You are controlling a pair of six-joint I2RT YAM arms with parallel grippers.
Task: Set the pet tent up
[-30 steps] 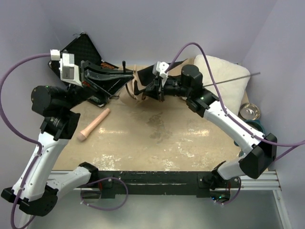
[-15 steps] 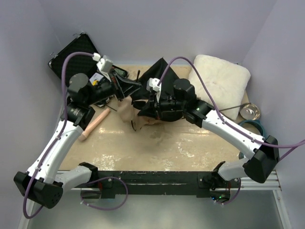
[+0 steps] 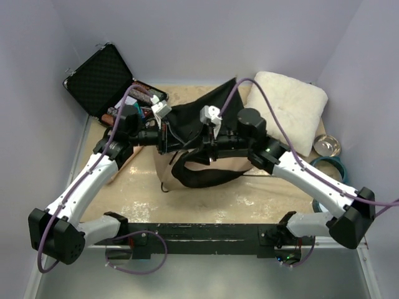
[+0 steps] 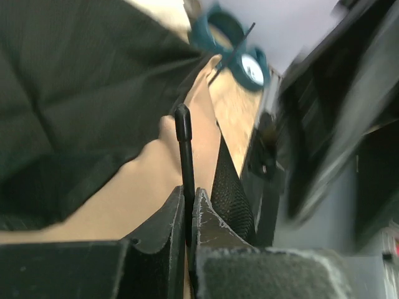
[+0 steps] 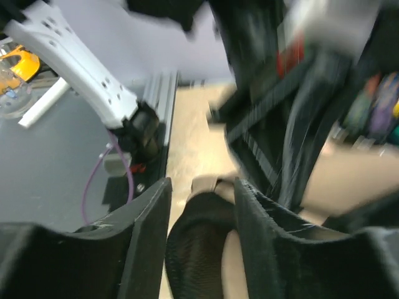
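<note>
The pet tent [image 3: 194, 167] lies crumpled mid-table, black fabric [image 3: 201, 111] raised at the back and tan cloth with a black band in front. My left gripper [image 3: 163, 133] presses into its left side. In the left wrist view that gripper [image 4: 187, 198] is shut on a thin black pole [image 4: 182, 134] sticking up past tan cloth [image 4: 149, 184] and black fabric [image 4: 75, 81]. My right gripper [image 3: 209, 147] hovers over the tent's middle. In the right wrist view it [image 5: 202, 187] stands open, a black mesh band with tan edging [image 5: 206, 240] lying between its fingers [image 5: 255, 212].
A white fluffy cushion [image 3: 288, 106] sits at the back right. A metal bowl [image 3: 327, 144] and a teal ring [image 3: 331, 168] lie by the right edge. An open black foam-lined case [image 3: 100, 71] leans at the back left, several small items beside it.
My left gripper, already at the tent, came down and a little toward the front. The right gripper opened. The tent shifted toward the front and spread wider.
</note>
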